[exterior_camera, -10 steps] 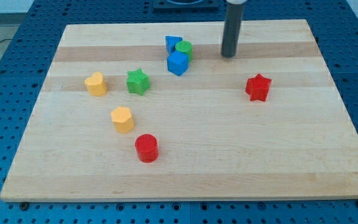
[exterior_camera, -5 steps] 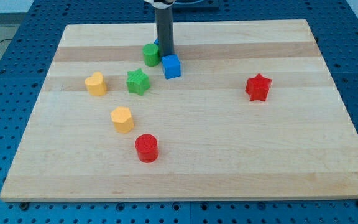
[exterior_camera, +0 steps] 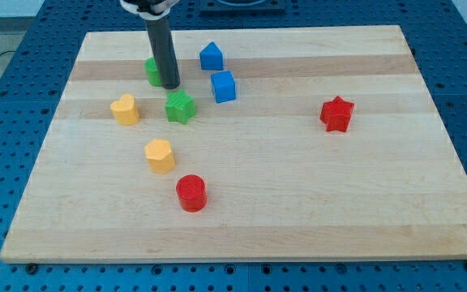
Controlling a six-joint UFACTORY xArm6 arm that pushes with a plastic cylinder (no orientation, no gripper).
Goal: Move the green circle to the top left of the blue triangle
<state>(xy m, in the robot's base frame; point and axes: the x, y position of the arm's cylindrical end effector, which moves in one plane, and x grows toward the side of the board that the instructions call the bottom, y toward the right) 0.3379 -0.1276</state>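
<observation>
The green circle [exterior_camera: 152,70] lies near the view's top left, partly hidden behind my rod. My tip [exterior_camera: 169,85] rests on the board against the circle's right side. The blue triangle [exterior_camera: 211,56] sits to the right of the circle and a little higher in the view, apart from it. A blue cube [exterior_camera: 224,86] lies just below the triangle.
A green star [exterior_camera: 180,106] lies just below my tip. A yellow heart-like block [exterior_camera: 124,109] and a yellow block [exterior_camera: 160,156] lie at the left. A red cylinder [exterior_camera: 191,193] is lower down. A red star [exterior_camera: 336,113] is at the right.
My tip has swept from the right to the left across the top of the board. It pushed the green circle leftward away from the blue triangle, which now shows clear of the rod.
</observation>
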